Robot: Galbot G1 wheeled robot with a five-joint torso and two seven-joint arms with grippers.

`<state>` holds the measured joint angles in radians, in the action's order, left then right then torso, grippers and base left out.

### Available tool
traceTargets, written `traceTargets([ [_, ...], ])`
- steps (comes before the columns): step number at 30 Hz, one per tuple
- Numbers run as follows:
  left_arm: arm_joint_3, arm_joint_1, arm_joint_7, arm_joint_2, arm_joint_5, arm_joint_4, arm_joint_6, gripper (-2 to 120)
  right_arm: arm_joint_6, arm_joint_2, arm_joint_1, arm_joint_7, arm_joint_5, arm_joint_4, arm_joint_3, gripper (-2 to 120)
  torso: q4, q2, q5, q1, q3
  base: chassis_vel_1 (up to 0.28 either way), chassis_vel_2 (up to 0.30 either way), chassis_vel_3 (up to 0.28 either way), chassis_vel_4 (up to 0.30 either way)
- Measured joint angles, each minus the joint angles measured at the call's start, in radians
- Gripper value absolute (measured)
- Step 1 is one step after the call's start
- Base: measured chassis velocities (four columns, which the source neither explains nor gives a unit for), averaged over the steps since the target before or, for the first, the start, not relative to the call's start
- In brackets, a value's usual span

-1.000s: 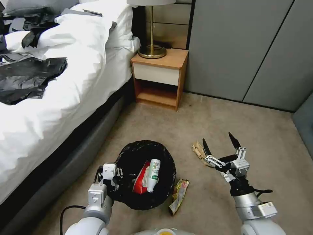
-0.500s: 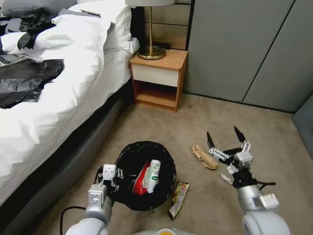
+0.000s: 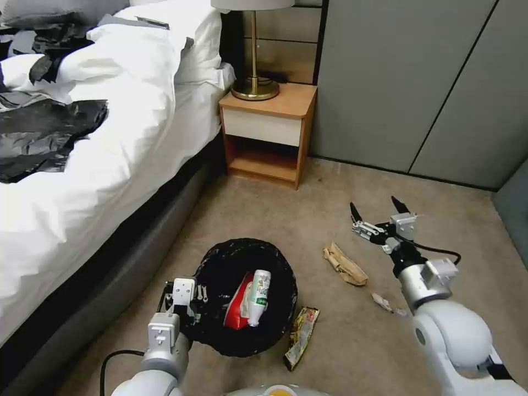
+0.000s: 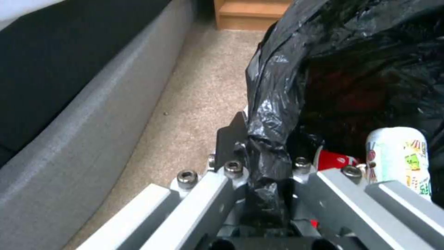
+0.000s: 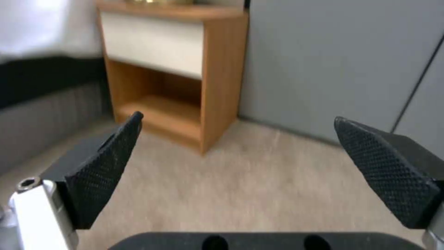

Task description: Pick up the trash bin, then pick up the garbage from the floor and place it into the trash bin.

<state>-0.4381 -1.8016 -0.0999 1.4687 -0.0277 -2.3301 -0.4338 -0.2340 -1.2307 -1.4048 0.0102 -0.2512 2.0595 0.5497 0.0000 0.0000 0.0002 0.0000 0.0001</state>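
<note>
Gripping the bag-lined rim of the round trash bin (image 3: pixel 246 297), my left pincer (image 4: pixel 259 163) stays busy. My right pincer (image 3: pixel 377 212), spread wide and empty, hangs beyond the crumpled brown paper (image 3: pixel 344 265), which lies nearer me, long axis slanting away from the bin; bare carpet surrounds it.

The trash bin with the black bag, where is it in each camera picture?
Head view: the trash bin sits low in the middle, by the bed, with the left gripper shut on its rim.
Left wrist view: its black bag is close up, pinched between the fingers.
Right wrist view: not in it.
Shared landmark: the wooden nightstand.
</note>
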Motion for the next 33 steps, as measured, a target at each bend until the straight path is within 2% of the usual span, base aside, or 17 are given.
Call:
traceTargets([
  [3, 0.000, -0.001, 0.000, 0.000, -0.001, 0.000, 0.001, 1, -0.049, -0.003, 0.021, 0.004, 0.006, -0.065, -0.011, 100, 0.0000, 0.000, -0.0002, 0.000, 0.000, 0.000, 0.000, 0.000, 0.000],
  [16, -0.001, -0.002, -0.002, -0.003, -0.001, 0.005, 0.001, 1, -0.053, -0.009, 0.076, -0.023, 0.009, -0.236, -0.042, 100, 0.0000, 0.000, -0.0002, 0.000, 0.000, 0.000, 0.000, 0.000, 0.000],
  [27, 0.004, -0.016, -0.002, 0.001, -0.016, 0.004, 0.003, 1, -0.017, 0.006, 0.176, -0.098, 0.009, -0.426, -0.106, 100, 0.0001, 0.000, -0.0003, 0.000, 0.000, 0.000, 0.000, 0.000, 0.000],
  [33, 0.005, -0.028, -0.004, 0.007, -0.025, -0.002, 0.013, 1, 0.039, 0.006, 0.269, -0.175, 0.042, -0.605, -0.155, 100, 0.0001, 0.000, 0.0000, 0.000, 0.000, 0.000, 0.000, 0.000, 0.000],
])
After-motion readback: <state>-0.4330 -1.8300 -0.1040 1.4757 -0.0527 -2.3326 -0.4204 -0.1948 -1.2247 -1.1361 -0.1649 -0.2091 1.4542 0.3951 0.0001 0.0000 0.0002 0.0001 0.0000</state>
